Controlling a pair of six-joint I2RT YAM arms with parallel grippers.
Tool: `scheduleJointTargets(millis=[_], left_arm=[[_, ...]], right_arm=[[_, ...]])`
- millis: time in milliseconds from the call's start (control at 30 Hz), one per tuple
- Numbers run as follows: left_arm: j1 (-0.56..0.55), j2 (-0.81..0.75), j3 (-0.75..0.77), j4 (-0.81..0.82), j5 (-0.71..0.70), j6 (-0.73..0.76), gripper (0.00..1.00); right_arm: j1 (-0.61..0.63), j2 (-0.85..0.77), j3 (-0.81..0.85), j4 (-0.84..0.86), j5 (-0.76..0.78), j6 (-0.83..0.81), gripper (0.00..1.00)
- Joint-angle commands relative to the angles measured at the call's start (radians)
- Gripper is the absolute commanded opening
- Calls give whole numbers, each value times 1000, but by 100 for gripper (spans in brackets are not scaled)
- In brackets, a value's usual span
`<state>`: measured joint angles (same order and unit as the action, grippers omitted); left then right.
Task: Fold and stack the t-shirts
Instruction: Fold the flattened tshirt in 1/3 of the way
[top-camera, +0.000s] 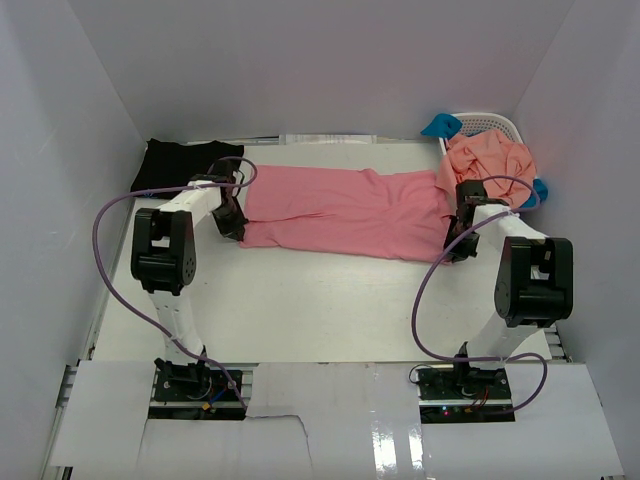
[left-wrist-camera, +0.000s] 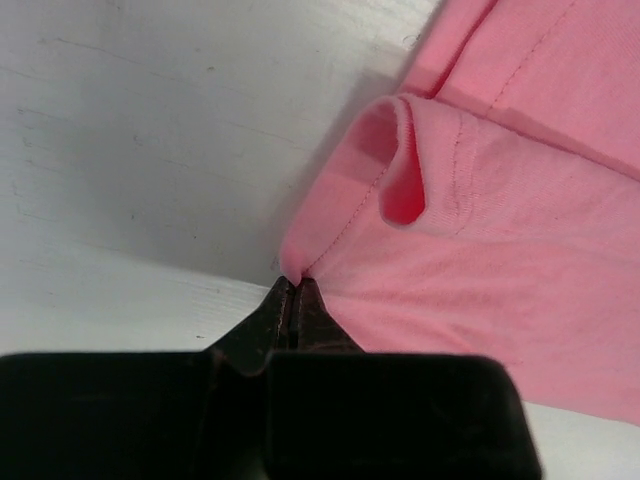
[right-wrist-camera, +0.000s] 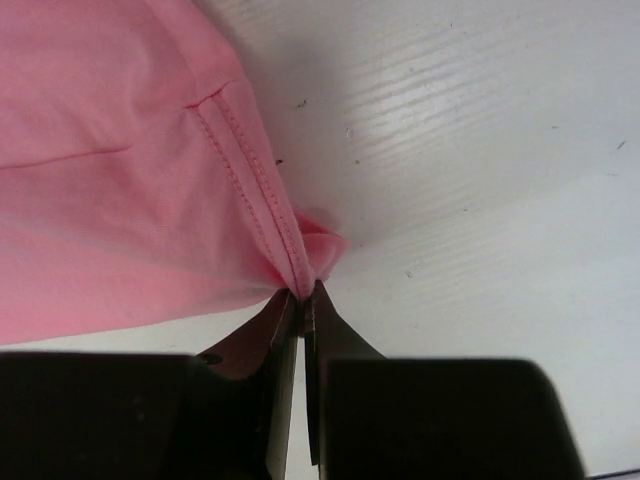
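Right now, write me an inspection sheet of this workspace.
Surface: white table, lightly scuffed.
Job's things: rose-pink t-shirt spread across the middle; black t-shirt at far left; salmon-orange t-shirt heaped on the basket; bright blue t-shirt poking out beside it.
Clutter: white lattice basket in the far right corner.
Grippers: left claw shut on the rose-pink t-shirt's left end; right claw shut on its hem at the right end.
Cables: purple cables loop out beside each arm.
Surroundings: white walls on three sides.
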<state>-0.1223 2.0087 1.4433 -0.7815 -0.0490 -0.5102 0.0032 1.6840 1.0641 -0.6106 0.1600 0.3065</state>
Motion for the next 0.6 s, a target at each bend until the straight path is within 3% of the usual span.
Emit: scheduleJointTargets(millis=[0,567], left_arm=[[4,-11,-3,-56,-139,52,0],[4,-94,-93,-73,-247,67,0]], right_arm=[[44,-43,40,-93,104,-20,8],[149,-81,-62,-227,282,43,26]])
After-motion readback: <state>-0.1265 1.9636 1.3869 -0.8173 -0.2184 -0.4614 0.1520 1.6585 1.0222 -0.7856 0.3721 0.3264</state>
